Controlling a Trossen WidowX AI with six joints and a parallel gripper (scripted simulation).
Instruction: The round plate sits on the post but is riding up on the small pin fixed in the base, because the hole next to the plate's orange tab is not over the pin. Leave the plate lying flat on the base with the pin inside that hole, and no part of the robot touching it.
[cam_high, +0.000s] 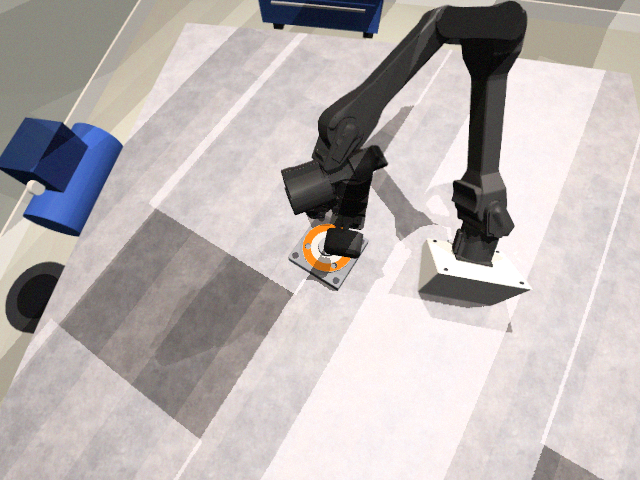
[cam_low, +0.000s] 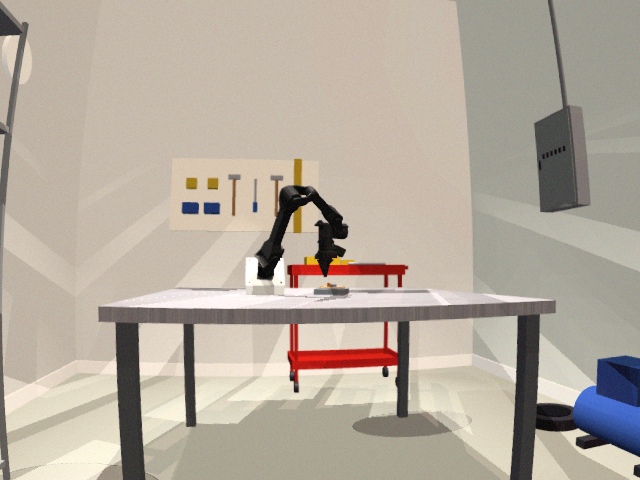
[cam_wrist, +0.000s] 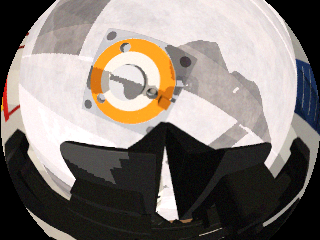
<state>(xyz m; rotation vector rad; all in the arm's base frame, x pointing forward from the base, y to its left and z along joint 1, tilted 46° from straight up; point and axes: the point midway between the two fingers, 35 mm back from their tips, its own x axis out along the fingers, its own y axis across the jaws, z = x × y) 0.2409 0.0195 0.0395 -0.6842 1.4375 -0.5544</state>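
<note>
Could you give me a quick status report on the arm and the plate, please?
Pincer shut, empty, poised above the plate. Round orange plate on the post, on the grey base. Pin seating not discernible. Nothing in the way.

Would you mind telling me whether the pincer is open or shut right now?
Shut, holding nothing: in the wrist view the pincer has its fingers pressed together into one point, above the plate.

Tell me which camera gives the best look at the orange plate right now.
The wrist view: the orange plate shows whole, face-on, holes visible, with the shut gripper just below it in the picture. In the top view the gripper covers part of the ring. In the exterior view it is only a thin orange sliver on the grey base.
</note>
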